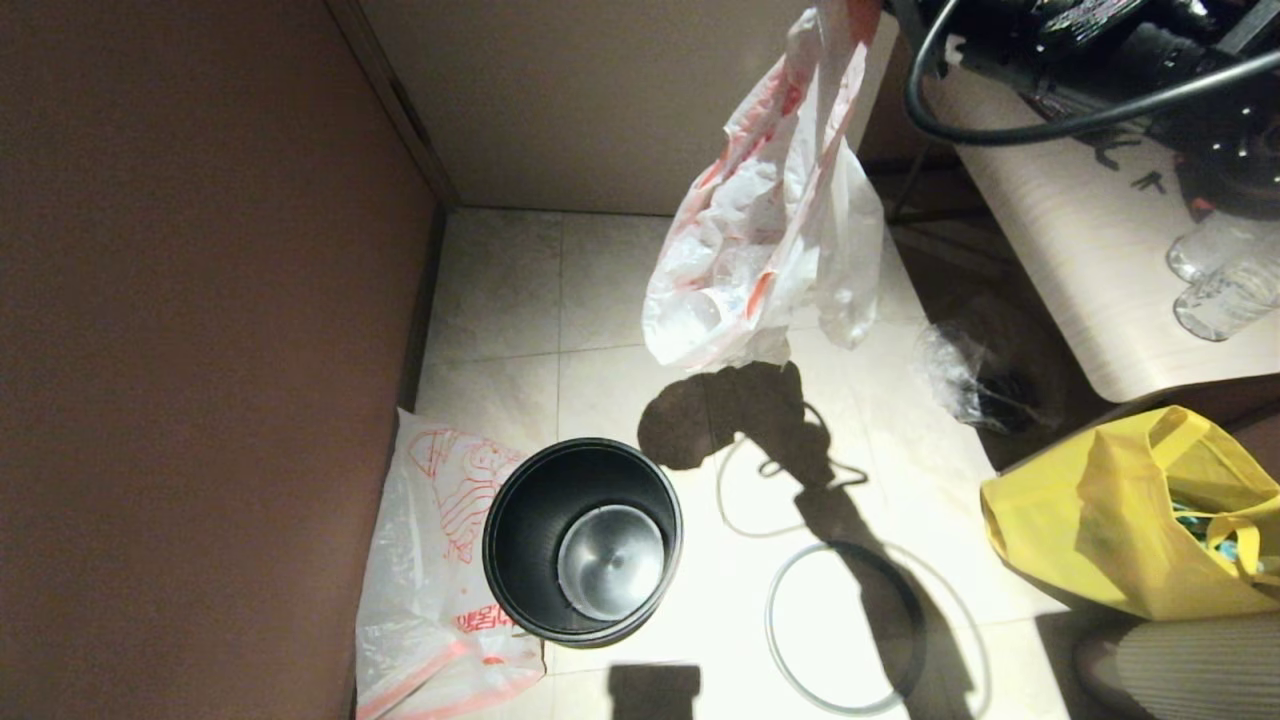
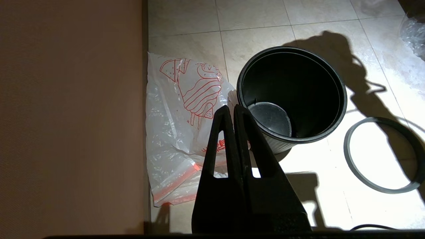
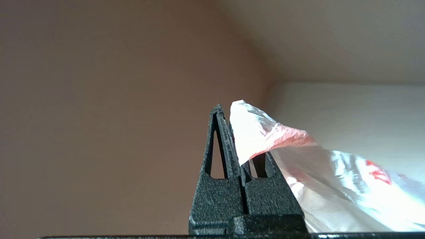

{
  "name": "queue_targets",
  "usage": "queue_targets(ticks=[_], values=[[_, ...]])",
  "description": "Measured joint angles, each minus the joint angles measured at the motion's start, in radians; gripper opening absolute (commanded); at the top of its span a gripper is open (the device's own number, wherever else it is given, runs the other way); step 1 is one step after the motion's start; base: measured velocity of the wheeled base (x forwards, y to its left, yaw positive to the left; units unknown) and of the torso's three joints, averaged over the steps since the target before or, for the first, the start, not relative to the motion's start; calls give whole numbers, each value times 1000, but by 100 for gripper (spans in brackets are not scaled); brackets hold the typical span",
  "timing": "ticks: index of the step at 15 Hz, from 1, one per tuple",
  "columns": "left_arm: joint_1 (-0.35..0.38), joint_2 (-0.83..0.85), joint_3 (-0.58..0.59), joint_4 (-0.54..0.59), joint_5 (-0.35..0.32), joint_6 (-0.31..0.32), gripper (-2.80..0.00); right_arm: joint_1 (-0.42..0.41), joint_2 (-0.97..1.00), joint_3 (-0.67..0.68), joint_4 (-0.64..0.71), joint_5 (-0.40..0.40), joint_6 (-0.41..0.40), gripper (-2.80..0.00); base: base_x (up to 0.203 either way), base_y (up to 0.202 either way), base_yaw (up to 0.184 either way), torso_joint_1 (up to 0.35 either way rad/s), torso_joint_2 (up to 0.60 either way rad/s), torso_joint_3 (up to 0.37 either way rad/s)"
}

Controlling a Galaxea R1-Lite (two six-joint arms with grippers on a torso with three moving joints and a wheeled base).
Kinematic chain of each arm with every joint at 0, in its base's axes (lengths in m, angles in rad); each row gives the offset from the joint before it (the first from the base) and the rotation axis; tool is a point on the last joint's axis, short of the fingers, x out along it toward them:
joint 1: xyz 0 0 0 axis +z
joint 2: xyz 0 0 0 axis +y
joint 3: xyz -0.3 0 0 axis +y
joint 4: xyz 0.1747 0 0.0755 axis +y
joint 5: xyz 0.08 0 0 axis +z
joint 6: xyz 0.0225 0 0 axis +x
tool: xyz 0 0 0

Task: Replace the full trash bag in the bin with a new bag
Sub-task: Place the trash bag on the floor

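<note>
The right tool [image 3: 229, 114] is clamped on the gathered top of the full trash bag [image 1: 760, 250], a fold of white and pinkish-red plastic pinched between its two black fingers [image 3: 217, 146]. In the head view the tool itself sits at or beyond the top edge, so only the bag's neck can be followed up to it. The bag hangs free below the tool, clear of the floor [image 1: 600, 290], a lumpy translucent bundle with what look like clear bottles inside, though the glare makes that hard to confirm. Its dark shadow falls on the tiles underneath.

Below and to the left of the hanging bag stands the bin [image 1: 582, 540], upright, black, with its shiny metal bottom showing and no liner in it. The grey ring rim [image 1: 850, 630] lies flat on the floor beside the bin, apart from it.

The left tool [image 2: 231, 111] is closed on nothing, its fingers pressed together, held high and well back from the bin. Beyond its tips the new bag [image 2: 186, 132] lies flat on the floor with its red drawing up, touching the bin's base and lying along the brown wall [image 1: 200, 350].

Further off to the right of the hanging bag are a yellow tote [image 1: 1140, 520], a crumpled clear wrap [image 1: 960, 380] and a pale counter [image 1: 1090, 260].
</note>
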State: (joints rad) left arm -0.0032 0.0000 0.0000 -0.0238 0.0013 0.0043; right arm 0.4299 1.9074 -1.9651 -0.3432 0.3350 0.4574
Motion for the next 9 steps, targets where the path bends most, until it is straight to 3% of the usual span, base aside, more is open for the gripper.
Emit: queue_targets(ticks=[4,7,9], values=[[0,0,0,0,0,0,-280,-110,175,1,-83,-174,-177,-280,0,0,0,0,0,0],[0,0,0,0,0,0,-280,-198,359,0,-239,-314,-365,-280,0,0,0,0,0,0],[0,0,0,0,0,0,-280,-252,483,-1,-323,-361,-451,-280,0,0,0,0,0,0]])
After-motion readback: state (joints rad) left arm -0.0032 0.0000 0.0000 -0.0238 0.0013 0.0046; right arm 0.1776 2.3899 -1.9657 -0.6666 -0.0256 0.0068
